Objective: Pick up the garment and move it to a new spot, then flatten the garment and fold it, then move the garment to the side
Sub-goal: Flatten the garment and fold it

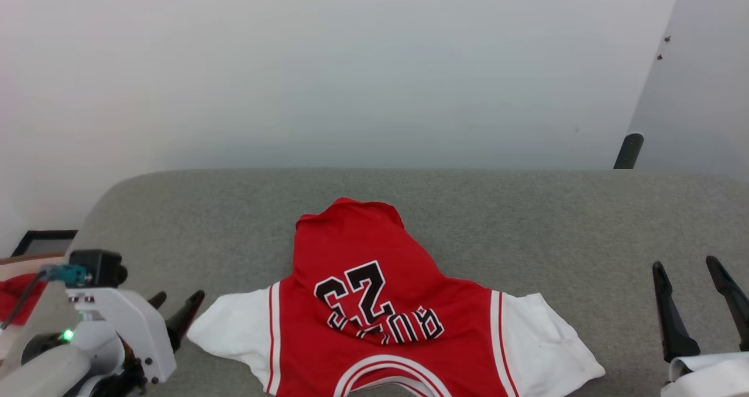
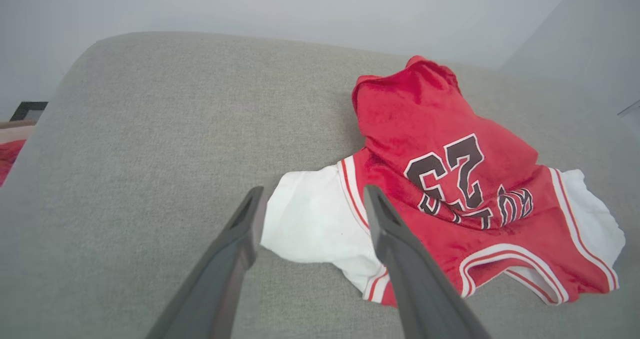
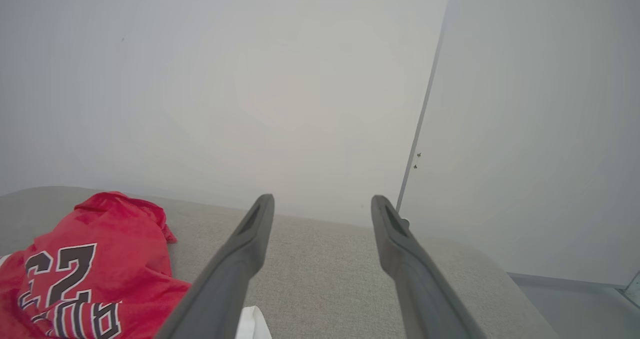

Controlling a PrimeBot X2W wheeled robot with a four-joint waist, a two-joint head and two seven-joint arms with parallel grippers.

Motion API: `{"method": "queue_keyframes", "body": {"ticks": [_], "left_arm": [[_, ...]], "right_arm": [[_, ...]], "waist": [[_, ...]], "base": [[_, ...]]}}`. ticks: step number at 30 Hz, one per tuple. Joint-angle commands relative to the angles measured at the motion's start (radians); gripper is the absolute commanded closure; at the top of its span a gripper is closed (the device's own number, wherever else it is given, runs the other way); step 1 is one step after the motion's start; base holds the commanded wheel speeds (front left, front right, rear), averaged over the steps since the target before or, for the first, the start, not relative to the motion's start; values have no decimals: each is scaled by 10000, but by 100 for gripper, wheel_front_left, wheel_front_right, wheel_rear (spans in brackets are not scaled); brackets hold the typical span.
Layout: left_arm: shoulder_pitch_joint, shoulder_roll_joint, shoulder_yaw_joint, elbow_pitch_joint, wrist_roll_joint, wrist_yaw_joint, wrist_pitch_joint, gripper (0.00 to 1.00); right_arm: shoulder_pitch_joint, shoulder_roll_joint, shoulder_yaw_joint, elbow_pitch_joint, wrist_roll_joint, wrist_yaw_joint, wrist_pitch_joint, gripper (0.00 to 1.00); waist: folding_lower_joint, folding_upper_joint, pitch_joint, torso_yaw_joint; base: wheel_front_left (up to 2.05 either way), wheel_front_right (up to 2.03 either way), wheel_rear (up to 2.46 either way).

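The jersey (image 1: 380, 303) lies in the middle of the grey cloth-covered top (image 1: 526, 227), neck opening toward the robot and the number 23 upside down from where the robot stands. Neither hand has hold of it. The left gripper (image 1: 177, 303) sits just beside the white side panel with its fingers apart, and the right gripper (image 1: 684, 265) stands well off to the other side, also spread and empty. I'd say the carrying part is over, or close to it, though nothing tells me whether this is the new spot. The flattening is plainly not done. The far end is humped and pinched narrow, and a crease runs across the lettering, so the folding and the move to the side are all still ahead. Some things I can't settle. The near hem runs off the bottom of the head view, and the word under the number is crumpled past reading. From the left wrist the fingers seem to frame the white panel's edge, but whether a tip touches cloth I cannot tell.
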Motion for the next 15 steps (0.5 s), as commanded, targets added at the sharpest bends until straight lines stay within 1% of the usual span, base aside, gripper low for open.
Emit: {"method": "queue_keyframes", "body": {"ticks": [1,4,7,12,15], "left_arm": [[127,76,44,-74,-104,90,15,0],[160,138,70,-196,-314,183,280,0],[-4,126,26,-123,-557,231,841,0],[-394,-77,-169,379,-860,200,2060,0],[-633,-320,-263,900,-1071,121,2731,0]], "right_arm": [[133,48,-109,-65,20,-11,6,0],[273,47,-347,-118,-34,-11,117,0],[329,26,-498,-219,-53,-11,206,0],[161,-139,-602,-282,18,-11,288,0],[42,-231,-591,-326,42,-11,328,0]], "waist": [[0,0,-2,46],[0,0,68,67],[0,0,204,10],[0,0,553,-178],[0,0,804,-318]], "base": [[0,0,0],[0,0,0],[0,0,0],[0,0,0],[0,0,0]]}}
